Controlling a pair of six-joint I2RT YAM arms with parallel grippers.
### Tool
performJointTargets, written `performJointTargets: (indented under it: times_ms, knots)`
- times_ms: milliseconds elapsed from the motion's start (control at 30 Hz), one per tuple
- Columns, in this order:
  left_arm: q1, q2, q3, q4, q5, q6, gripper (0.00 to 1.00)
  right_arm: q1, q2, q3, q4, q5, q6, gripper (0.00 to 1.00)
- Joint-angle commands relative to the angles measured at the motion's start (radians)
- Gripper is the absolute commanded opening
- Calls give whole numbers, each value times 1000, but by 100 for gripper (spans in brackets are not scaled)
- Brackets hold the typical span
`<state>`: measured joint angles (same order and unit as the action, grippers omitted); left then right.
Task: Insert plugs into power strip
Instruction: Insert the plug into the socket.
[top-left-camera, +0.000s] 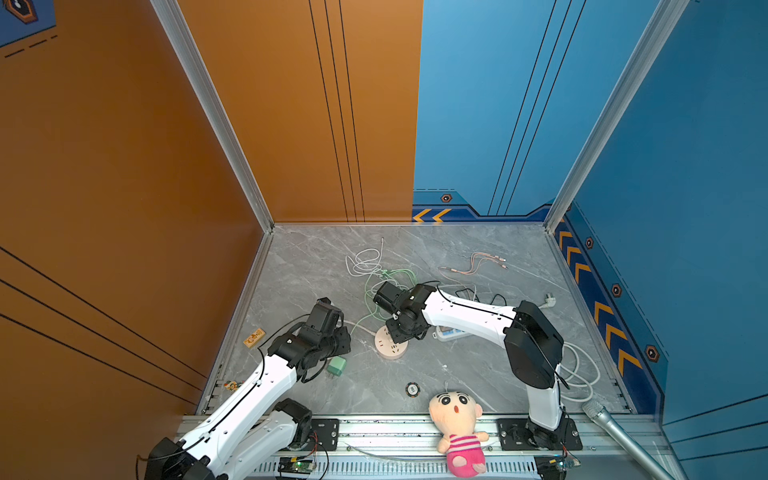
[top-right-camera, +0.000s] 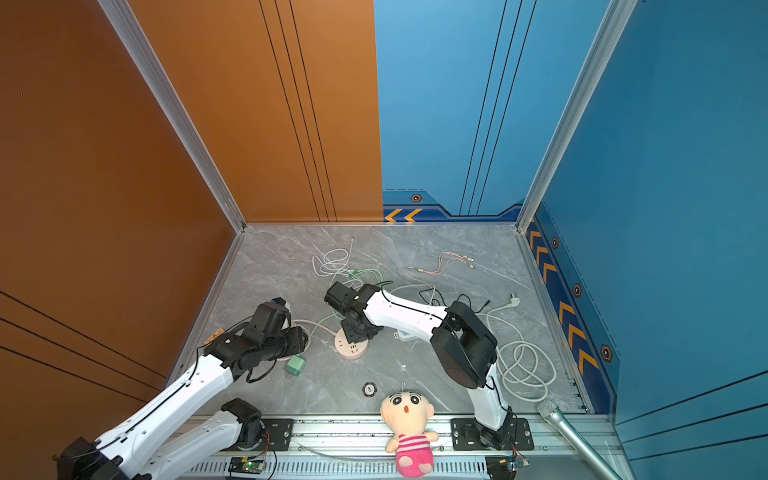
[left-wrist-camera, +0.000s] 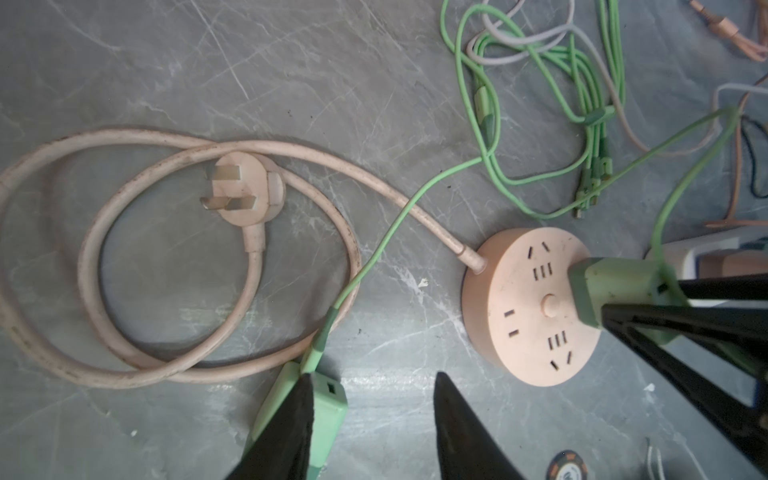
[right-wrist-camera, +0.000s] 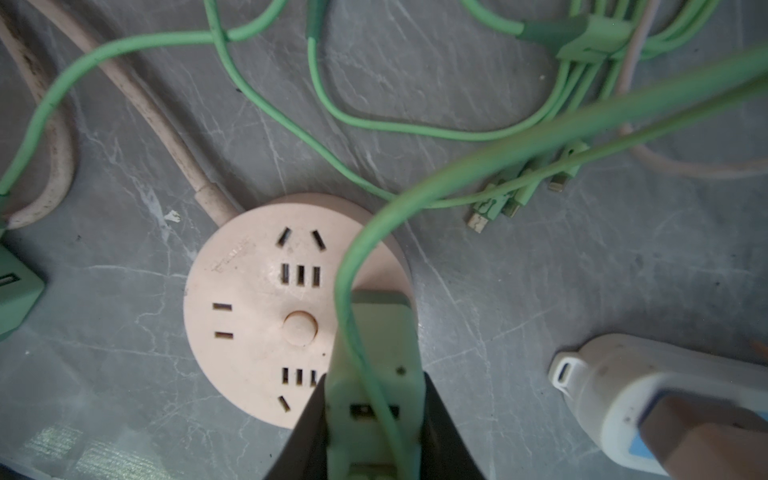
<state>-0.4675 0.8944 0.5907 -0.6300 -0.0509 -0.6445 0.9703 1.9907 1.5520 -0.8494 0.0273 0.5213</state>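
While both arms work close to the strip, right gripper (right-wrist-camera: 374, 376): clamped on the held green plug (right-wrist-camera: 374, 345), one finger on each side face.
Held green plug: over the rim of the round pink power strip (right-wrist-camera: 257, 324), roughly opposite where the cord (left-wrist-camera: 124, 249) enters.
Prongs: hidden under the plug body, so I cannot tell whether they are seated.
Thin green cable (right-wrist-camera: 344, 274): arcs up from the held green plug.
Left gripper (left-wrist-camera: 374, 376): jaws apart, bare table between the fingers.
On the table (top-left-camera: 478, 374): loose green plug (top-left-camera: 336, 365) lies just beside the left gripper, against one finger in the left wrist view, apart from the strip.
Cord: looped, with its three-pin plug (left-wrist-camera: 245, 191) inside the loop, pins up.
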Motion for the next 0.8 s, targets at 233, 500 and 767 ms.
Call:
performJointTargets:
  times_ms: [233,500,767]
  knots:
    - [-127,-22,-39,-155,-127,-145,64,-21,41,-21,-35,-63,-63,39]
    - [-152,-8,-53,-204,-181,-210,80,-11,-5,-25,-35,-69,-77,86]
    - [-128,55,-62,-200,-186,-186,81,-5,-93,-56,-33,-69,-84,100]
